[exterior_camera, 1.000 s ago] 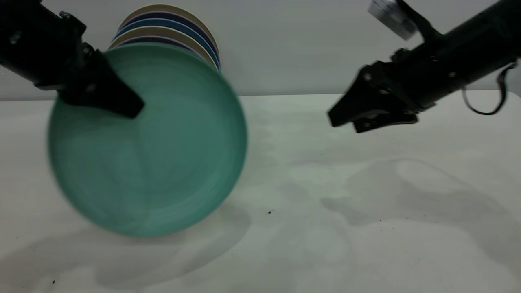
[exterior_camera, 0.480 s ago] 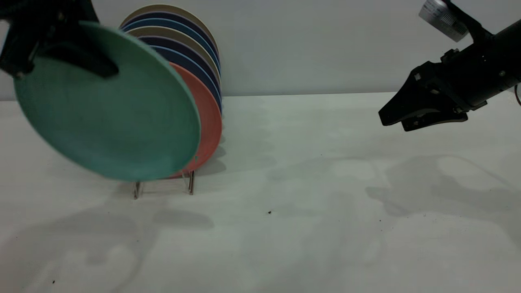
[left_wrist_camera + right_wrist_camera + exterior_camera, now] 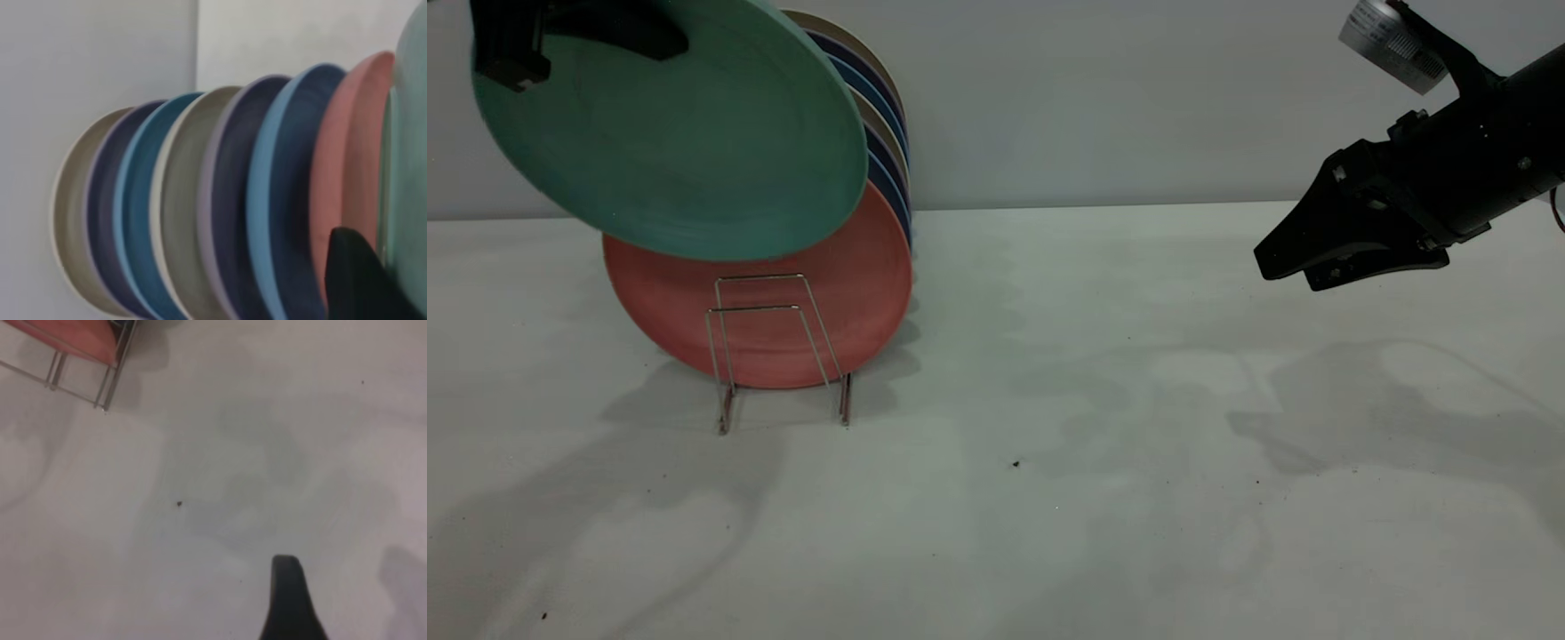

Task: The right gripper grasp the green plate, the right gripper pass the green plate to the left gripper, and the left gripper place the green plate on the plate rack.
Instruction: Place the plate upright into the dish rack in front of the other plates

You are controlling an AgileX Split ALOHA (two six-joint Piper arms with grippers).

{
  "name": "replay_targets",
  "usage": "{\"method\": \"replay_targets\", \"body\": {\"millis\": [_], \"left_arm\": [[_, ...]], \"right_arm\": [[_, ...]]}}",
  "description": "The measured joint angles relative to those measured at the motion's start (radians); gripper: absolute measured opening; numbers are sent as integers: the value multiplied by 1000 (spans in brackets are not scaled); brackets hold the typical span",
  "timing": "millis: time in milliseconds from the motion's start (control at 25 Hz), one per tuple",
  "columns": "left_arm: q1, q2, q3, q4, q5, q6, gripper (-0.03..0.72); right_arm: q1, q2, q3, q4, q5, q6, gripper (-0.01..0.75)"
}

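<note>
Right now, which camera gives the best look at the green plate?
The exterior view: nearly the whole green plate shows, held tilted above the plate rack by the left hand. The left wrist view catches only its edge beside the pink plate. The right wrist view misses it.

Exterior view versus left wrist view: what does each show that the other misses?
Only the exterior view shows the right gripper hanging empty over the table, the wire plate rack, and the green plate held high by the left gripper. Only the left wrist view shows the racked plates edge-on, one by one. Both show the green plate beside the pink plate.
</note>
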Motion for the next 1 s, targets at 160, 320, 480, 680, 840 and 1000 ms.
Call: {"method": "replay_targets", "body": {"millis": [160,320,480,680,840,1000], "left_arm": [[0,7,0,-24,3,8,129],[0,22,0,-29,14,8,129],[0,33,0,-29,14,-2,129],[0,78,0,-29,19,-36,129],[0,120,0,-29,21,-39,129],[0,159,0,-30,7,-39,129]], "right_arm": [[0,0,0,-2,0,0,534],[0,0,0,-5,0,0,534],[0,0,0,-12,1,0,534],[0,0,0,-27,1,10,534],[0,0,0,-30,1,16,534],[0,0,0,-30,1,19,534]]}}
